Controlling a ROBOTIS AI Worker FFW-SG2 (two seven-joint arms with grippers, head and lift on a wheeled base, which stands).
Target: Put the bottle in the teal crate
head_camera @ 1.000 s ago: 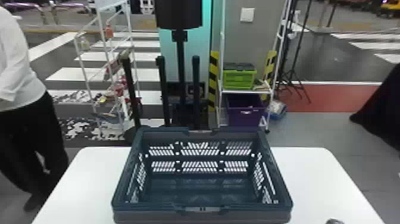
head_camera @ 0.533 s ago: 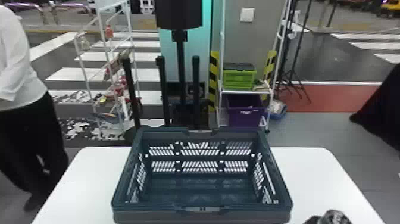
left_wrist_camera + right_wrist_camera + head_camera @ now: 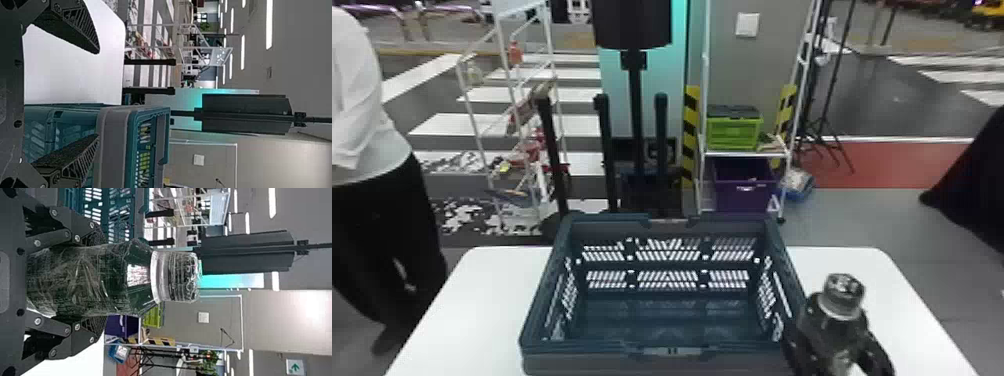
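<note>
In the head view my right gripper (image 3: 842,357) is at the lower right, just beside the right wall of the teal crate (image 3: 652,345). It is shut on a dark bottle (image 3: 841,295) with a clear, ridged cap, held upright. The right wrist view has the bottle (image 3: 98,278) between the fingers of my right gripper (image 3: 98,280), its cap away from the palm. My left gripper (image 3: 98,94) stands open, with the white table and a corner of the crate (image 3: 113,145) beyond its fingers. The crate's inside has nothing in it.
The crate stands upright on a white table (image 3: 477,300). Behind the table are a black stand (image 3: 634,120), a white shelf with a green crate (image 3: 734,132) and a purple bin (image 3: 744,185), and a wire rack at the left.
The right gripper and bottle have come up into the head view from the bottom edge at the right, rising beside the crate. The crate has not moved.
</note>
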